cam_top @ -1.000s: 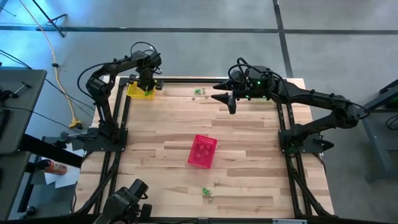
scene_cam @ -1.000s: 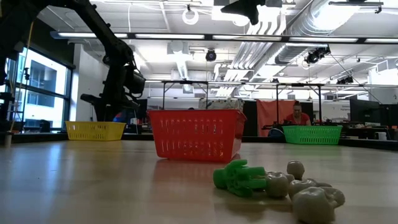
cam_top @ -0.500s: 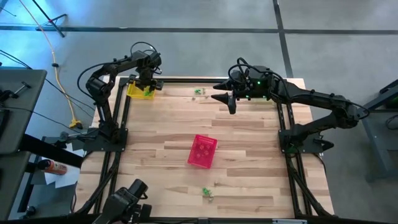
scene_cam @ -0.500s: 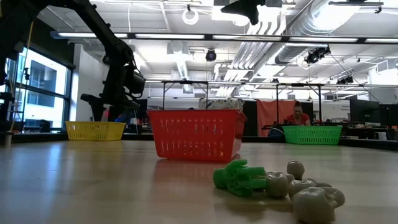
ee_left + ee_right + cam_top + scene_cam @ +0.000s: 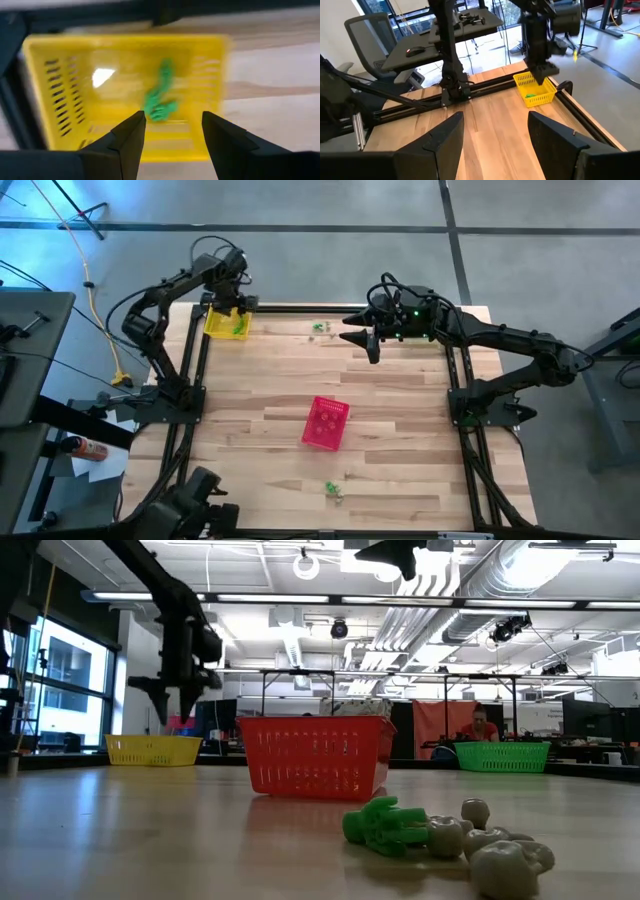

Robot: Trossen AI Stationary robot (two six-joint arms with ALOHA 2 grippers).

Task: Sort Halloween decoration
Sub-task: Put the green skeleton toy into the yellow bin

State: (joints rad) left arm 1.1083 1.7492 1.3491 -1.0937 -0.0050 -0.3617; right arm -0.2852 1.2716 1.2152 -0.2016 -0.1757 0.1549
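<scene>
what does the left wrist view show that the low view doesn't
Only the left wrist view shows the green trinket lying inside the yellow basket, seen between the open left gripper fingers. Only the low view shows the red basket, the green basket, a cluster of green and pale trinkets on the table, and a person far behind. Both show the yellow basket and the left gripper above it.

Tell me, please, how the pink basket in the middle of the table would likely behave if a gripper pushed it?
The pink basket looks like thin open mesh, so probably light and apt to slide on the smooth wooden table. Its wide flat base suggests tipping is unlikely.
</scene>
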